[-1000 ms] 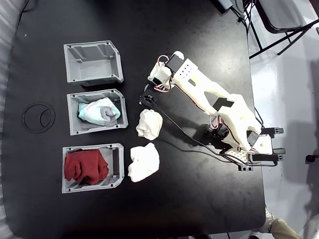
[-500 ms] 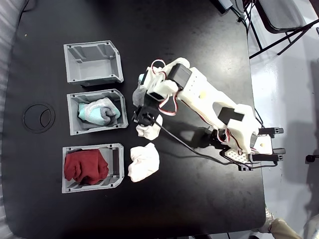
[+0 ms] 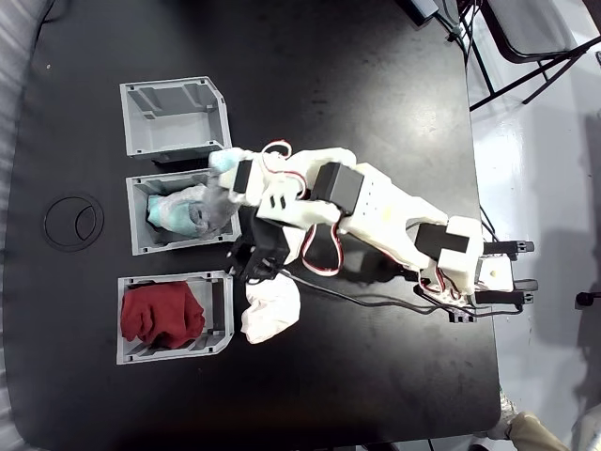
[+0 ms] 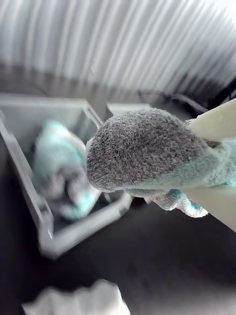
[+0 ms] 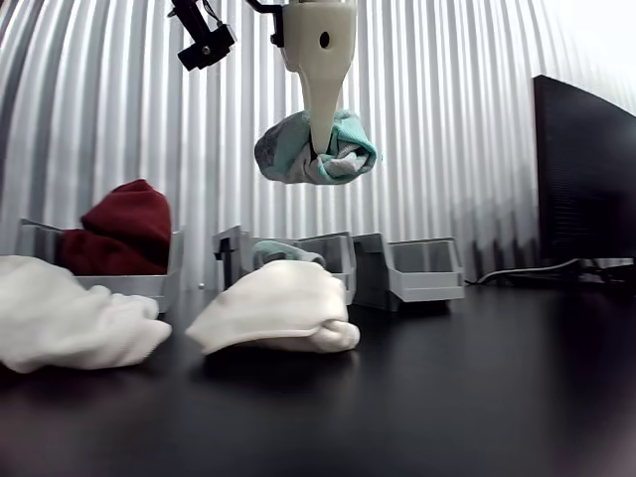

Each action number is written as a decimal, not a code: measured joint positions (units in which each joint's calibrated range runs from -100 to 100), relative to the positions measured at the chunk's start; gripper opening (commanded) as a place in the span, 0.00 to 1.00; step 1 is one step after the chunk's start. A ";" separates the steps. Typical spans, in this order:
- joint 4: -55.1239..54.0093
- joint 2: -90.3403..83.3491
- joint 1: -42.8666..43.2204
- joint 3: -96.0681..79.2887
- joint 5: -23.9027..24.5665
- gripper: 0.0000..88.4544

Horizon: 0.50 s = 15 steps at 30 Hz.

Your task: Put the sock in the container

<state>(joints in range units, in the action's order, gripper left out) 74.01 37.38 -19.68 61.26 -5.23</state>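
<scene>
A balled mint-teal sock with a grey speckled patch (image 5: 316, 149) hangs high above the table, and my gripper (image 5: 316, 147) is shut on it. In the fixed view the held sock (image 3: 222, 178) hovers over the right rim of the middle grey container (image 3: 178, 247). That bin holds another mint and grey sock (image 3: 177, 211). In the wrist view the sock (image 4: 142, 157) bulges out between my cream fingers (image 4: 216, 123), with the blurred container (image 4: 29, 197) lower left.
An empty grey bin (image 3: 174, 117) stands above the middle one. The bin below (image 3: 221, 310) holds dark red cloth (image 3: 160, 315). A white balled sock (image 3: 272, 308) lies right of it. Two white socks (image 5: 273, 308) lie in front in the other view.
The arm swung left, carrying the mint sock from beside the bins to over the middle bin's right rim. The arm now covers the upper white sock.
</scene>
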 measured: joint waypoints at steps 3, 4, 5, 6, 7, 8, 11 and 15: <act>-5.30 0.00 0.00 0.00 -0.05 0.02; -7.15 0.00 -0.32 0.00 -0.05 0.02; -9.00 0.00 -0.42 0.00 -0.05 0.02; -10.60 0.00 0.00 0.00 -0.05 0.02; -11.94 0.00 0.42 0.00 -0.05 0.02; -13.37 0.42 1.27 0.00 -0.05 0.02; -17.75 3.01 2.01 0.00 -0.05 0.02; -22.12 6.53 1.48 0.00 -0.05 0.02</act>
<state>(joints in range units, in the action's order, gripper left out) 51.89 43.91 -18.20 61.26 -5.28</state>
